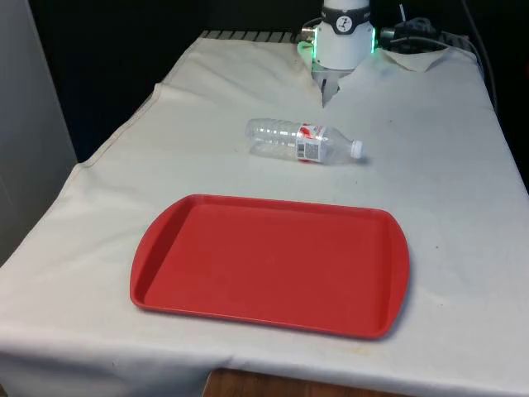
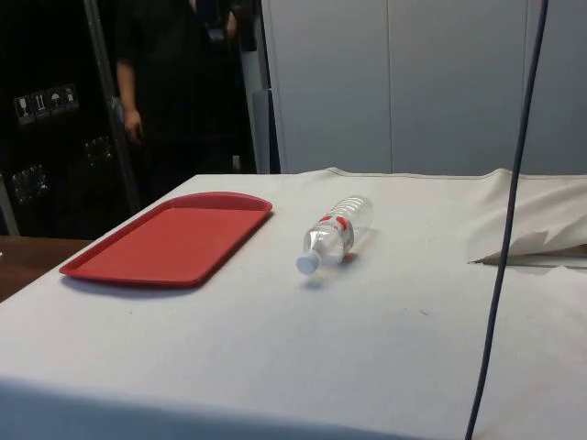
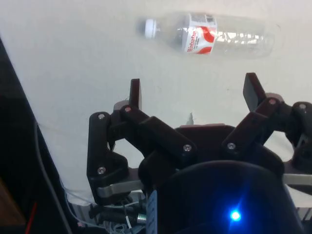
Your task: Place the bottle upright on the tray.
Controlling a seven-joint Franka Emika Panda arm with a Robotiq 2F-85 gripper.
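The bottle [image 1: 302, 142] lies on its side on the white cloth [image 1: 446, 165], clear and empty-looking, with a white cap [image 1: 357, 150] and a red and white label [image 1: 310, 145] near the neck. In the front view its cap points to the front view's right and its base to the front view's left. It rests beyond the far edge of the red tray [image 1: 273, 265], near it but not touching, and no part of it is over the tray. In the side view the bottle [image 2: 337, 233] lies just beside the tray [image 2: 174, 238], cap [image 2: 306, 264] towards the camera.

The gripper [image 3: 192, 100] hangs above the cloth, well apart from the bottle [image 3: 214, 35]. Its 2 black fingers [image 3: 135, 93] are spread wide and hold nothing; bare cloth shows between them. In the front view the white arm [image 1: 343, 37] stands at the far end of the table, behind the bottle.

A person in dark clothes [image 2: 174, 82] stands behind the tray in the side view. A dark cable [image 2: 504, 229] hangs down across that view.
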